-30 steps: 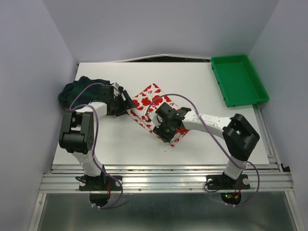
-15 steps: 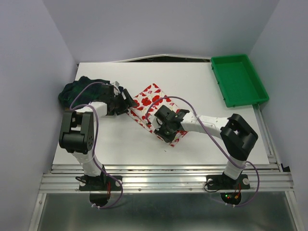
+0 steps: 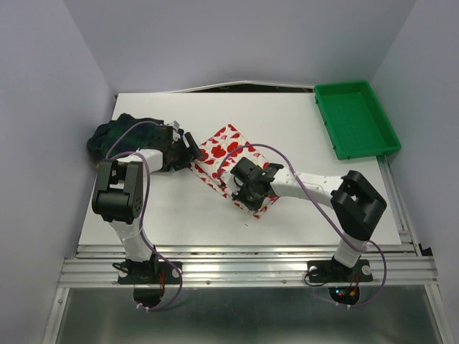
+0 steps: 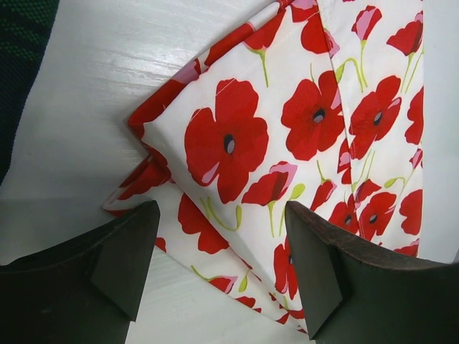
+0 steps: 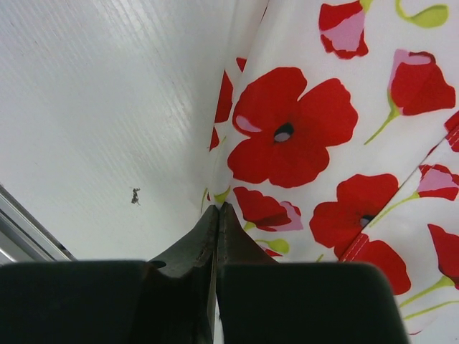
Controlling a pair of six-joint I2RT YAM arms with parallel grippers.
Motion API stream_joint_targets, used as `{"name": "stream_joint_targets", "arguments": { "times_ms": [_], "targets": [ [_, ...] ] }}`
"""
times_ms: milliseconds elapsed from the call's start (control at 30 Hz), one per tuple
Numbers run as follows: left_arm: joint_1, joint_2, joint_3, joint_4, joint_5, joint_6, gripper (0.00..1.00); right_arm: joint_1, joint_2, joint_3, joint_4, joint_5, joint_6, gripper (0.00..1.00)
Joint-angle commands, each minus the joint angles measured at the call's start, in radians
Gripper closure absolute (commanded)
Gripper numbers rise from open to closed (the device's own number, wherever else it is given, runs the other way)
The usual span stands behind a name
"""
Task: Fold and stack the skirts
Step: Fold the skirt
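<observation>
No text, label, brand, number or sign can be read on anything in any of the three views.

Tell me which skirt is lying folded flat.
The white poppy-print skirt, a neat folded rectangle in the middle; the plaid skirt sits crumpled in a heap at the far left.
</observation>
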Motion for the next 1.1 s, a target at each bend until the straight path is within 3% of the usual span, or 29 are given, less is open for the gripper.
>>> {"name": "stream_joint_targets", "arguments": {
  "times_ms": [0,600,633,700,867,1000,1067],
  "targets": [
    [-0.002,0.01,0.023,-0.032,-0.061,0.023,0.17,0.01,-0.065,-0.021,-0.031,0.033,-0.028,0.99],
    [-0.003,0.007,0.043,-0.043,-0.062,0.038,0.14,0.01,-0.056,-0.042,-0.005,-0.088,0.03,0.99],
    [-0.003,0.004,0.044,-0.043,-0.055,0.044,0.14,0.01,-0.047,-0.032,-0.001,-0.095,0.035,0.96],
    [-0.009,-0.013,0.058,-0.045,-0.036,0.055,0.1,0.01,-0.025,0.01,-0.007,-0.111,0.053,0.77],
    [-0.029,-0.111,0.092,-0.049,-0.004,0.109,0.06,-0.002,-0.06,0.093,-0.023,-0.106,0.067,0.52],
    [-0.029,-0.217,0.141,-0.084,-0.022,0.164,0.05,-0.096,-0.112,0.188,-0.04,-0.166,0.075,0.5],
    [-0.029,-0.275,0.158,-0.118,-0.045,0.207,0.05,-0.207,-0.122,0.241,-0.048,-0.233,0.069,0.49]
  ]
}}
